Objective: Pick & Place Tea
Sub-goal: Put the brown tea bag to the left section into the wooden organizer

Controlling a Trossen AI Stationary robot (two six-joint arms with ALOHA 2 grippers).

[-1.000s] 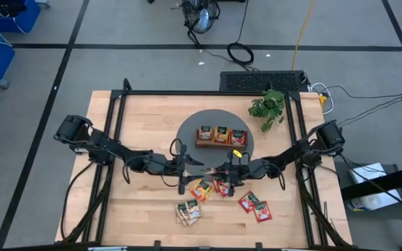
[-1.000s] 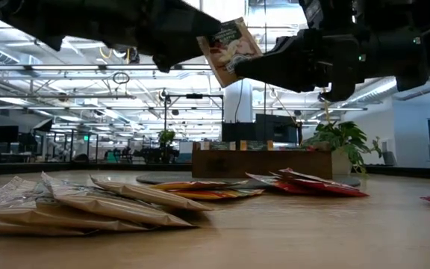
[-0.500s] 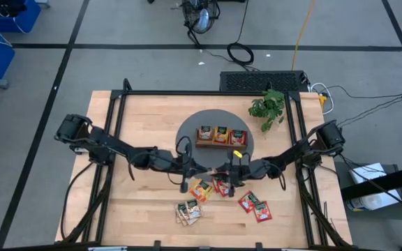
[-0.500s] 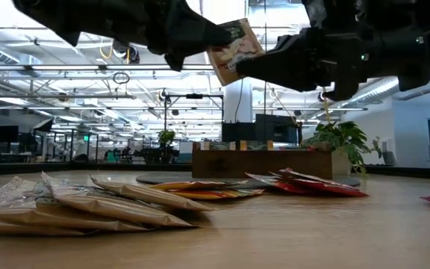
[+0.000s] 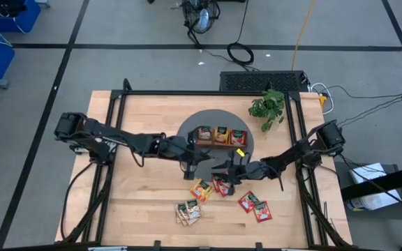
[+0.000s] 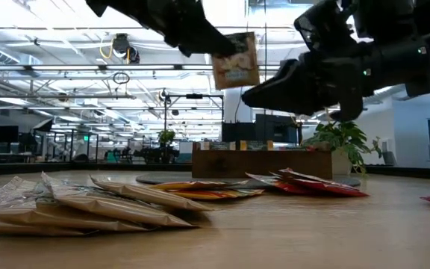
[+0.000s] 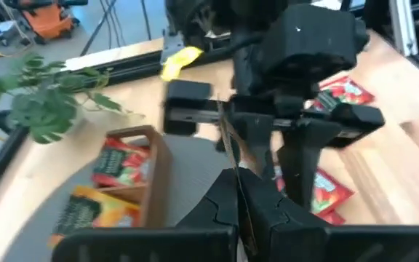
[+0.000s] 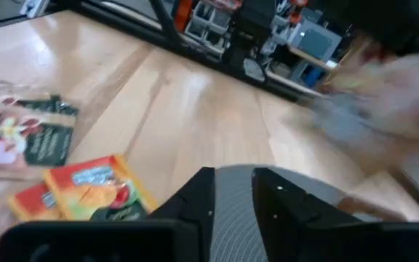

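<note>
One tea sachet (image 6: 236, 63), tan with a pale picture, hangs in the air above the table's middle, with my left gripper (image 6: 213, 46) shut on it. My right gripper (image 6: 254, 96) stands just beside and below it, open, with nothing between its fingers (image 8: 198, 198). Both grippers meet near the grey round mat's (image 5: 187, 132) near rim. The brown tray (image 5: 220, 134) on the mat holds red and orange sachets. More sachets lie flat on the wood: orange (image 5: 201, 189), red (image 5: 255, 206), green-and-tan (image 5: 188, 211). My left gripper pinches the sachet between its two fingers at its upper left corner (image 6: 221, 52). The fingers slant down at it from the table's left. In the left wrist view the sachet (image 7: 231, 142) shows edge-on, rising from between the fingertips. It hangs nearly upright, clear of the table.
A green leafy plant (image 5: 267, 106) stands at the mat's far right. A black frame (image 5: 117, 111) runs along the table's left, far and right sides. Bare wood lies left of the mat and along the near edge beside the loose sachets.
My left gripper has gone toward the table's right to the sachet held up by my right gripper and shut on it. My right gripper has opened and let go. My left gripper has then risen and tipped; the sachet, tilted before, now hangs nearly upright.
</note>
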